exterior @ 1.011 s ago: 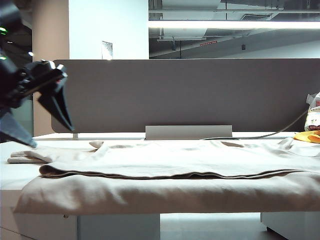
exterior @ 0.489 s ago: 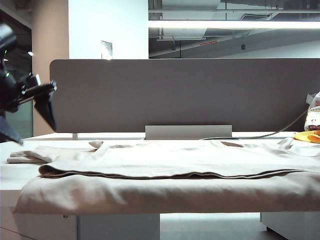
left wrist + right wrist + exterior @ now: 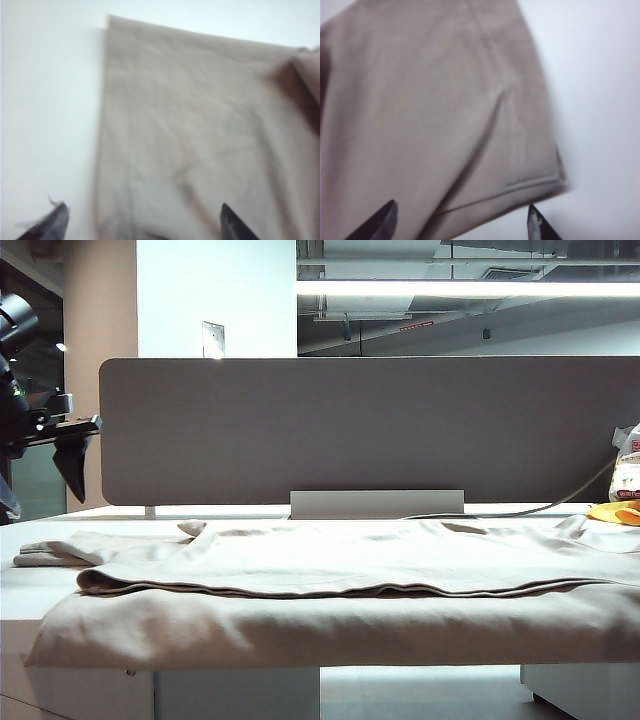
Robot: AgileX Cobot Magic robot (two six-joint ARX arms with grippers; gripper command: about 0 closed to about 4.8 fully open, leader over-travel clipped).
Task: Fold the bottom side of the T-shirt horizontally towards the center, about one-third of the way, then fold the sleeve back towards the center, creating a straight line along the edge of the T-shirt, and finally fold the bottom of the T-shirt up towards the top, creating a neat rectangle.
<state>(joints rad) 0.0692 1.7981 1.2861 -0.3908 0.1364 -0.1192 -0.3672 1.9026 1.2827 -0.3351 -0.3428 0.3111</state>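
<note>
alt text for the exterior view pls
A pale beige T-shirt lies partly folded across a white table, its near side hanging over the front edge. The open left gripper hovers above the table's far left, a grey divider panel behind; the right gripper is out of frame.

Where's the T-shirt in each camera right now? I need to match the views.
Exterior view: T-shirt spans the table, front layer hanging over the near edge.
Left wrist view: T-shirt covers the middle and right of the frame below the open left gripper.
Right wrist view: T-shirt below the open right gripper.
Shared landmark: white table.
</note>
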